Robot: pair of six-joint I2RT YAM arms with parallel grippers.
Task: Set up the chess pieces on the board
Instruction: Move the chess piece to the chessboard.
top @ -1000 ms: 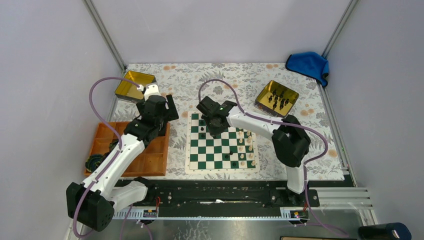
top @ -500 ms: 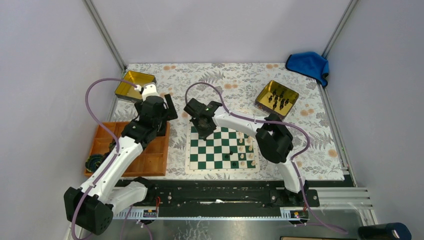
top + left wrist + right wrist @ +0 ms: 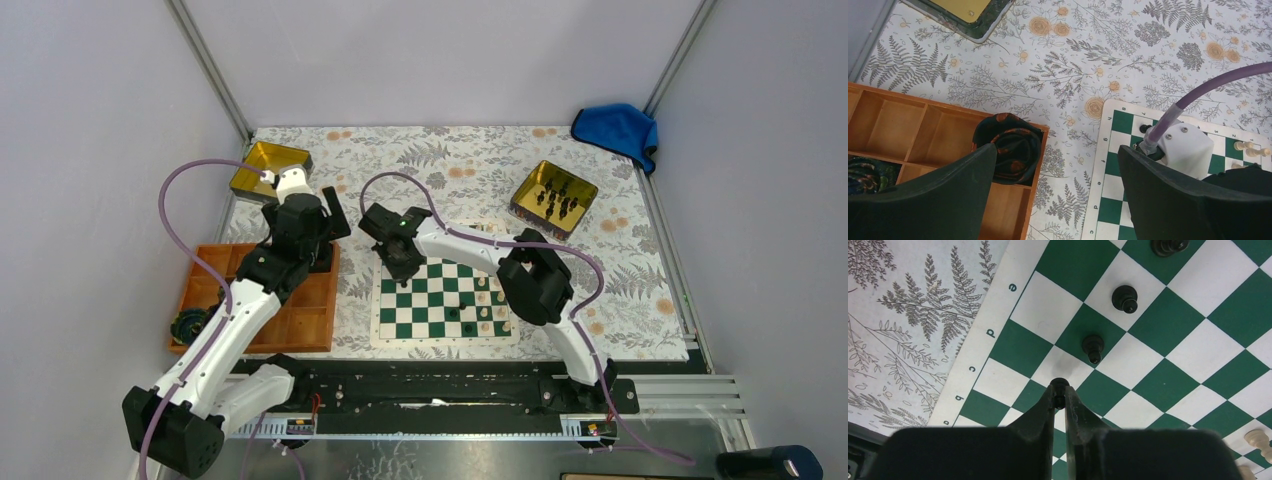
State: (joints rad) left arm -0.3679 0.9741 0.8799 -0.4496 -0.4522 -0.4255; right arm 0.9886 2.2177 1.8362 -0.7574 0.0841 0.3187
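Observation:
The green and white board (image 3: 420, 312) lies mid-table; it also shows in the left wrist view (image 3: 1108, 175) and the right wrist view (image 3: 1168, 315). My right gripper (image 3: 400, 262) (image 3: 1060, 396) is shut on a black pawn (image 3: 1060, 386) and holds it over the board's left columns. Black pieces (image 3: 1093, 347) (image 3: 1124, 297) stand on nearby squares. More black pieces (image 3: 556, 200) stand in the gold tin (image 3: 530, 212) at the right. My left gripper (image 3: 335, 235) (image 3: 1057, 150) is open and empty, between the orange tray and the board's left edge.
Cream pieces (image 3: 490, 300) stand along the board's right side. The orange compartmented tray (image 3: 300, 325) at the left holds a dark rolled cloth (image 3: 1008, 147). A second gold tin (image 3: 268, 170) sits at the back left. A blue cloth (image 3: 615, 128) lies at the back right.
My right gripper has moved left across the far part of the board to its left columns, still shut on the pawn. My left arm has shifted slightly back and left.

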